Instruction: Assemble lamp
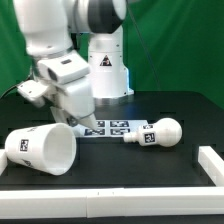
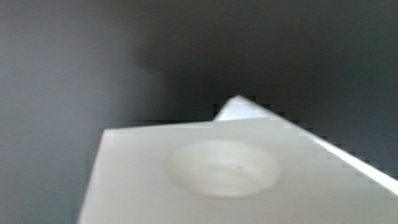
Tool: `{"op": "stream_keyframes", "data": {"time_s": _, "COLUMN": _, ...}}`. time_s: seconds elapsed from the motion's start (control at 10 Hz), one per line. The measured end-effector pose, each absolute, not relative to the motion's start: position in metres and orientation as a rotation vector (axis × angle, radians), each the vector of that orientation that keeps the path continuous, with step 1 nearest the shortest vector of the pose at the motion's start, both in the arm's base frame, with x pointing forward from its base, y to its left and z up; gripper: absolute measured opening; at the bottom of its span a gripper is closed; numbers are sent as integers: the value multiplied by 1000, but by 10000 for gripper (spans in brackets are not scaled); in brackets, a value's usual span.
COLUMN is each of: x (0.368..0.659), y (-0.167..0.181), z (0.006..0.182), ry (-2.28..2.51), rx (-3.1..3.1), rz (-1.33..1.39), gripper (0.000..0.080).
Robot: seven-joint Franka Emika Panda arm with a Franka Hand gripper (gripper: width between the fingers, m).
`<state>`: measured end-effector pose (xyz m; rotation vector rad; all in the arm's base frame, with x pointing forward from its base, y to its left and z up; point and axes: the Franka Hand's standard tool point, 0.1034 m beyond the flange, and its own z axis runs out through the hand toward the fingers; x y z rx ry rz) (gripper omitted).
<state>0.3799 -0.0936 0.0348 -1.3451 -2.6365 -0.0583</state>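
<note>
i work in a robotics lab, at a test bench. a plain green backdrop closes off the room behind. the table is matte black with a white rail at one edge. my white pedestal stands on it, a marker board of printed square tags lies flat, and the shade and bulb wear such tags too.

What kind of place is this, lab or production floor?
Most likely a research lab bench, not a factory: a black table with a fixed marker board, tagged lamp parts such as the shade and bulb, and a plain green backdrop.
</note>
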Motion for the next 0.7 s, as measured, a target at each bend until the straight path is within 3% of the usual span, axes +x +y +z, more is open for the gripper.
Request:
{"op": "stream_keyframes", "data": {"time_s": 0.4, "x": 376, "y": -101, "z": 32, "ry": -2615, "rx": -1373, "rz": -33, "gripper": 312}}
{"op": "stream_keyframes", "data": {"time_s": 0.7, "x": 384, "y": -89, "z": 27, "ry": -2891, "rx": -957, "rz": -33, "gripper": 312}}
